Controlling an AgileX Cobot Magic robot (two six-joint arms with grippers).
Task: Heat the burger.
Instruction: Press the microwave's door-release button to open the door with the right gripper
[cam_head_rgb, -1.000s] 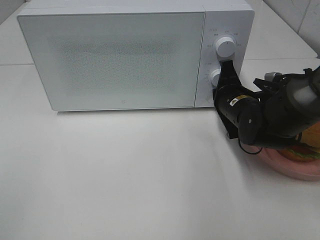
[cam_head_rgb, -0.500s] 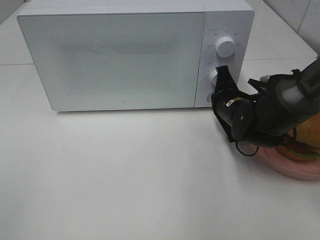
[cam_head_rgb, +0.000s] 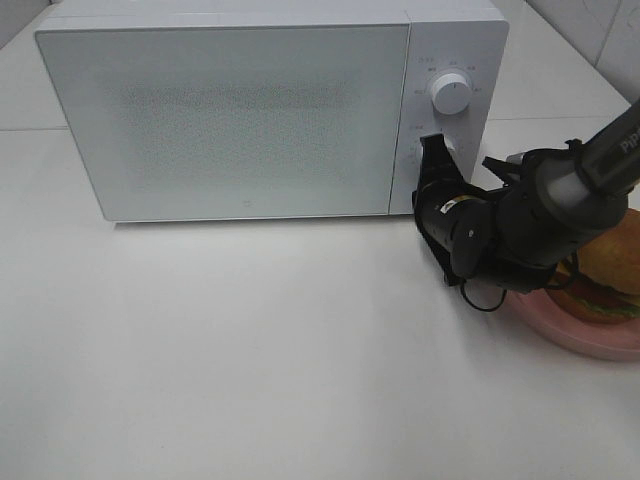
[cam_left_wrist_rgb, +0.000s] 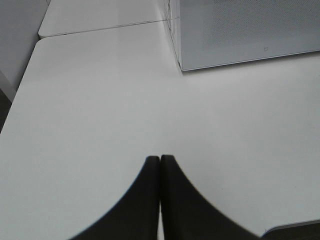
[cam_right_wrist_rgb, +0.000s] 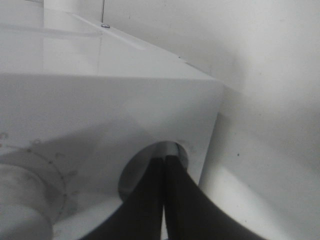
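Observation:
The burger (cam_head_rgb: 611, 274) sits on a round pink plate (cam_head_rgb: 585, 338) at the right edge of the table, partly hidden by my right arm. The white microwave (cam_head_rgb: 240, 110) stands at the back with its door closed. My right gripper (cam_head_rgb: 432, 150) is shut and empty, its tips against the microwave's control panel below the upper knob (cam_head_rgb: 451, 93). In the right wrist view the shut fingertips (cam_right_wrist_rgb: 164, 159) rest at a round recess (cam_right_wrist_rgb: 137, 170) in the panel. My left gripper (cam_left_wrist_rgb: 160, 159) is shut and empty over bare table, left of the microwave's corner (cam_left_wrist_rgb: 181, 65).
The lower knob (cam_head_rgb: 455, 146) is mostly hidden behind my right gripper. A knob (cam_right_wrist_rgb: 20, 200) shows beside the recess in the right wrist view. White tabletop (cam_head_rgb: 250, 340) stretches in front of the microwave. Tiled wall stands at the back right (cam_head_rgb: 600, 30).
My right gripper has shifted left and lower along the control panel, from the lower knob towards the panel's bottom. The arm has drawn off the burger, which shows more now.

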